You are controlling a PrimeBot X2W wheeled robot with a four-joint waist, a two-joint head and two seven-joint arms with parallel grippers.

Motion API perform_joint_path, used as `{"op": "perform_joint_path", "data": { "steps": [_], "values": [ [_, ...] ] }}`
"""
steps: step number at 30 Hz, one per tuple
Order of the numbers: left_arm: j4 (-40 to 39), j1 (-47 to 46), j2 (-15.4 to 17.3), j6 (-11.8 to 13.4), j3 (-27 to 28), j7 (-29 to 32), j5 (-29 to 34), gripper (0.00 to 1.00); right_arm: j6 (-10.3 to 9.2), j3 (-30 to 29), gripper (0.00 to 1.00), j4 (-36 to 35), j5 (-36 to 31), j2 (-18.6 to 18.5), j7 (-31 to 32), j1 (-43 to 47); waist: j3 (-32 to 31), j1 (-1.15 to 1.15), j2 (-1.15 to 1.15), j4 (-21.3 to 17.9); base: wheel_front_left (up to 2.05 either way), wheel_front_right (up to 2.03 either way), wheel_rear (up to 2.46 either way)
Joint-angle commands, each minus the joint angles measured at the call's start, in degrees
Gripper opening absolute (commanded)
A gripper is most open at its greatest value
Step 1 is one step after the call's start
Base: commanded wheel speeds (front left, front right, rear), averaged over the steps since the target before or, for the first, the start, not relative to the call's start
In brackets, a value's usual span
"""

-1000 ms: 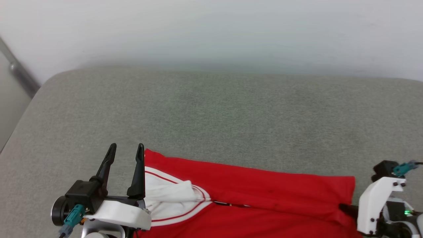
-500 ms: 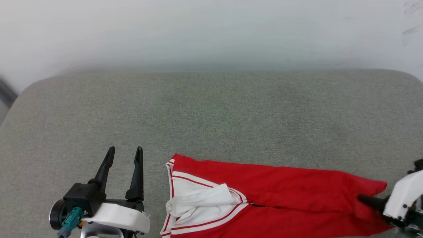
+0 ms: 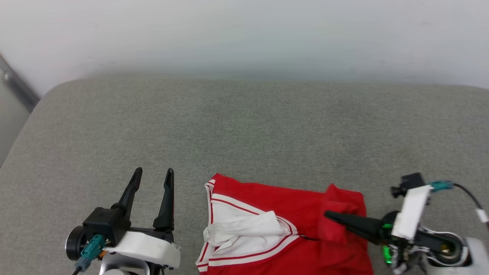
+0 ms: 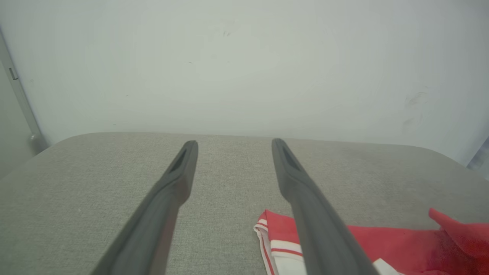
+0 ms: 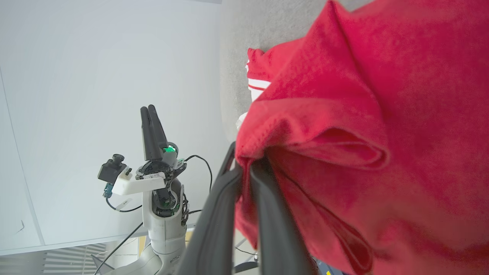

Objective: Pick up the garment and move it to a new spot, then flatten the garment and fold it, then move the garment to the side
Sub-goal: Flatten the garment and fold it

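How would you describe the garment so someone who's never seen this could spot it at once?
Find the wide grey table below the white wall. At its near edge lies the garment. It is the sole bright red cloth, with white lining and red-striped white trim.

This looks like a robotics lab or test room rather than a home: a bare white painted wall, a plain grey fabric-covered table with rounded corners standing against it, and the dark two-fingered left end effector on a white robot arm trailing loose black cables.
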Motion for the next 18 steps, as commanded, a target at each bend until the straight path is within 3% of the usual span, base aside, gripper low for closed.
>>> {"op": "perform_joint_path", "data": {
  "steps": [1, 8, 15, 16, 17, 18],
  "values": [
    [0.16, -1.01, -0.03, -0.37, -0.31, 0.25, -0.19, 1.00, -0.02, 4.55, 0.00, 1.36, 3.76, 0.12, -2.75, -1.27, 0.47, 0.00, 0.00, 1.07, 0.00, 0.00, 0.00],
    [0.55, -2.87, -0.63, -1.06, -1.42, 0.32, 0.10, 1.00, -0.02, 21.98, 0.00, 3.50, 11.11, 0.10, -14.24, -4.88, 2.45, 0.00, 0.00, 4.14, 0.00, 0.00, 0.00],
    [1.25, -4.41, -1.46, -1.53, -1.91, -0.19, 0.26, 1.00, -0.02, 32.12, 0.00, 7.09, 8.10, 0.06, -23.73, -8.91, 4.94, 0.00, 0.00, 5.96, 0.00, 0.00, 0.00],
    [1.40, -4.50, -1.63, -1.62, -2.01, -0.29, 0.22, 1.00, -0.02, 33.04, 0.09, 8.05, 7.15, 0.06, -24.84, -9.27, 5.15, 0.00, 0.00, 6.06, 0.00, 0.00, 0.00],
    [1.50, -4.61, -1.72, -1.55, -2.05, -0.38, 0.23, 1.00, -0.02, 34.01, 0.45, 8.75, 6.25, 0.07, -25.79, -9.68, 5.38, 0.00, 0.00, 6.12, 0.00, 0.00, 0.00],
    [1.66, -4.70, -1.77, -1.55, -2.05, -0.46, 0.25, 1.00, -0.02, 34.92, 1.00, 9.26, 5.59, 0.08, -26.62, -10.02, 5.55, 0.00, 0.00, 6.14, 0.00, 0.00, 0.00]
  ]
}}
